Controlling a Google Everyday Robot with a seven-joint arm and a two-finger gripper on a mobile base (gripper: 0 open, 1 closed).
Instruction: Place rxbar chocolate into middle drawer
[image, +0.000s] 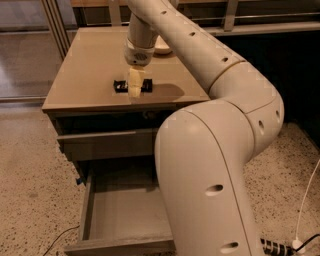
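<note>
While middle drawer (125, 215) gapes (below), gripper (134, 91) seemingly touches rxbar chocolate (119, 86).

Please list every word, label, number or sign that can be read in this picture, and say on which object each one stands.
Readable text: none.
On the small flat black-wrapped bar, lying on the brown cabinet top: pale marks, too blurred to read.
The cream gripper stands over the bar's middle and hides part of the wrapper.
</note>
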